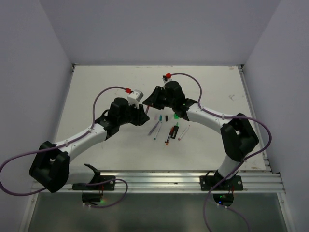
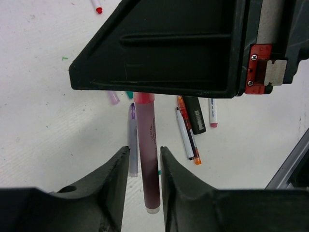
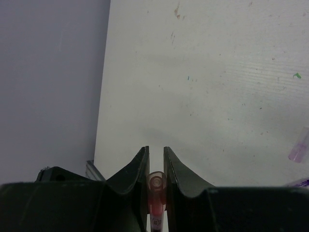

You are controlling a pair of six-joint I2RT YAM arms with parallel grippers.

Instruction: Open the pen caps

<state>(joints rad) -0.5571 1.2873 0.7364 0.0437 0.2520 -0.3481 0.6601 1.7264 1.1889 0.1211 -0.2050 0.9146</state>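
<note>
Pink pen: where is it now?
Left wrist view, centre: the pink pen sits between the fingers of the left gripper, far end pinched by the right gripper.

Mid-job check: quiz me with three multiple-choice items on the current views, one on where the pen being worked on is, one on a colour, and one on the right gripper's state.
1. Where is the pink pen?
A. Lying flat among the loose ones
B. Off the surface, running from the right gripper down between the fingers of the left gripper
C. Parked by the far wall

2. In the left wrist view, what colour is the pen beside it, lying on the table just to its left?
A. Purple
B. Yellow
C. Brown

3. What is the right gripper's state?
A. Wide open and empty
B. Shut on the pink pen's end
C. Out of every view

Answers:
1. B: the left wrist view shows it spanning both grippers.
2. A: its barrel is lilac.
3. B: the right wrist view shows the pen's round pink end pinched between the fingers.
</note>
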